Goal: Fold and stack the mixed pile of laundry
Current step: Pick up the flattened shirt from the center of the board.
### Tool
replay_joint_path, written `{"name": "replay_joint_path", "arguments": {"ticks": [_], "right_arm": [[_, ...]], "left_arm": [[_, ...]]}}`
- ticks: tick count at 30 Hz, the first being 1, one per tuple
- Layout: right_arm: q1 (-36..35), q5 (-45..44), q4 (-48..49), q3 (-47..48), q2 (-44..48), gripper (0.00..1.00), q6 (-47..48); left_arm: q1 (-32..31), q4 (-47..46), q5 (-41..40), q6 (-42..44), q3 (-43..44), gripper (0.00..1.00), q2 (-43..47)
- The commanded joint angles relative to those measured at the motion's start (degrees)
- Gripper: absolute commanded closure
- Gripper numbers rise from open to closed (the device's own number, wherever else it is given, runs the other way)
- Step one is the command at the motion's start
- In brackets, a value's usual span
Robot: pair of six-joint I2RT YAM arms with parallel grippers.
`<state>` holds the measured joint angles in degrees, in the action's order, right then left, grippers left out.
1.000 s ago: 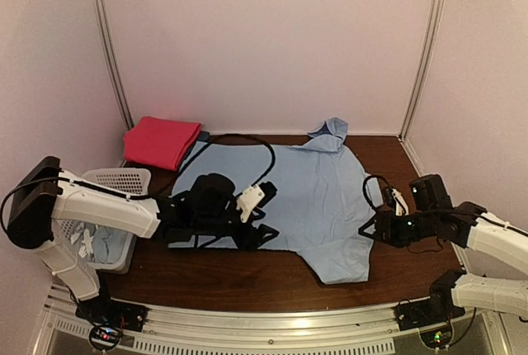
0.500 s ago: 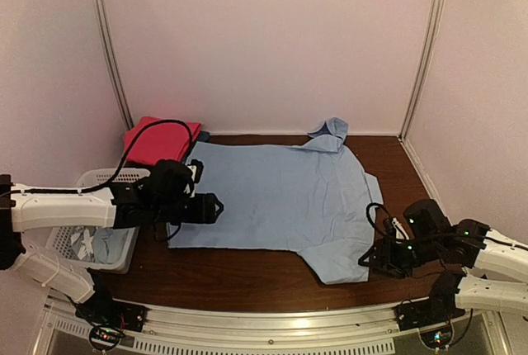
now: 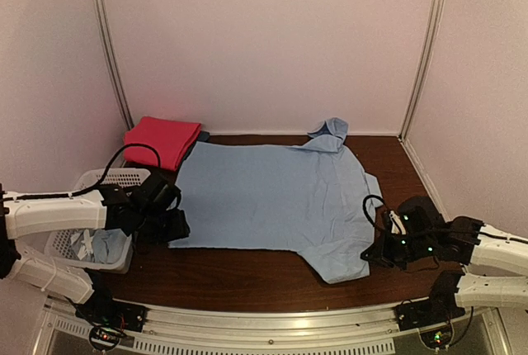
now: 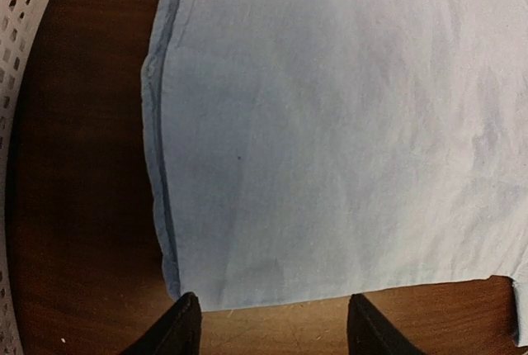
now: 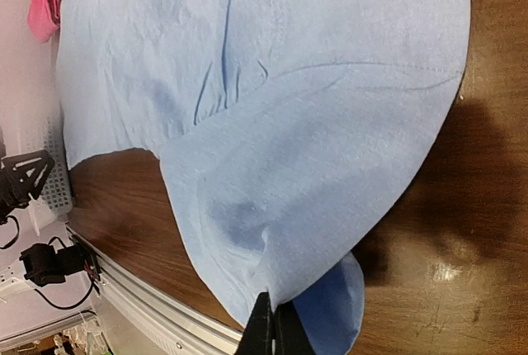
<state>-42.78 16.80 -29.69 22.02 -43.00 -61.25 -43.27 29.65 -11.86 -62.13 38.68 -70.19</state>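
A large plain light blue shirt (image 3: 280, 198) lies spread flat on the brown table, collar toward the right. My left gripper (image 3: 177, 227) hovers at the shirt's near left corner. In the left wrist view it (image 4: 275, 330) stands open, and the hem corner (image 4: 177, 289) lies just ahead of its fingertips (image 4: 186, 326) with nothing between them. My right gripper (image 3: 373, 254) is at the near right sleeve (image 3: 342, 260). In the right wrist view it (image 5: 276, 326) is shut on the sleeve's edge, which is pinched and lifted, showing the darker underside (image 5: 334, 310).
A white perforated basket (image 3: 124, 180) stands at the left edge and holds another light blue garment with white print (image 3: 91, 243). A folded magenta cloth (image 3: 162, 140) lies at the back left. The table's metal front rail (image 3: 264, 322) runs close below the sleeve.
My left arm has drawn back left, from over the shirt to its near left corner. My right gripper dropped to the near sleeve and closed on its edge.
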Motion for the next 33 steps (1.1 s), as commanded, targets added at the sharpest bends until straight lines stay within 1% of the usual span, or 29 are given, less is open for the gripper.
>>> {"name": "replay_joint_path", "arguments": {"ticks": [1,6,10,16,24,25,26,28,31,33], "right_arm": [[-0.5,-6.1,0.2,2.6,3.5,1.0,0.1],[-0.4,-8.5,-1.8,3.6,6.7,1.0,0.1],[-0.5,-8.9,-2.4,3.6,7.4,1.0,-0.2],[-0.4,-10.0,-4.4,4.6,8.4,1.0,0.3],[-0.4,-9.9,-6.4,4.0,10.9,1.0,-0.2],[-0.4,-9.7,-6.5,3.9,11.1,1.0,-0.2],[-0.4,-9.5,-6.8,3.9,11.3,1.0,-0.3],[-0.4,-9.7,-7.9,4.4,11.9,1.0,-0.1],[-0.4,-11.9,-11.0,6.8,13.2,1.0,0.3],[-0.4,-13.9,-12.5,8.6,13.4,1.0,0.4]], "left_arm": [[0.6,6.8,-1.2,-4.2,2.0,0.39,-0.6],[0.6,7.0,0.2,-8.0,1.7,0.41,-4.1],[0.6,4.2,1.2,-8.7,1.7,0.43,-7.2],[0.6,0.2,0.3,-10.4,0.4,0.47,-8.0],[0.6,-0.2,1.0,-11.9,-1.4,0.69,-7.5],[0.4,-0.2,0.8,-10.5,-1.2,0.71,-6.8],[0.3,-0.1,0.2,-7.6,-0.6,0.71,-5.9],[0.3,1.2,-0.2,1.0,1.5,0.63,-5.0],[0.3,2.8,2.0,16.3,4.2,0.56,-4.5],[0.2,4.6,2.1,22.8,4.7,0.51,-4.1]]}}
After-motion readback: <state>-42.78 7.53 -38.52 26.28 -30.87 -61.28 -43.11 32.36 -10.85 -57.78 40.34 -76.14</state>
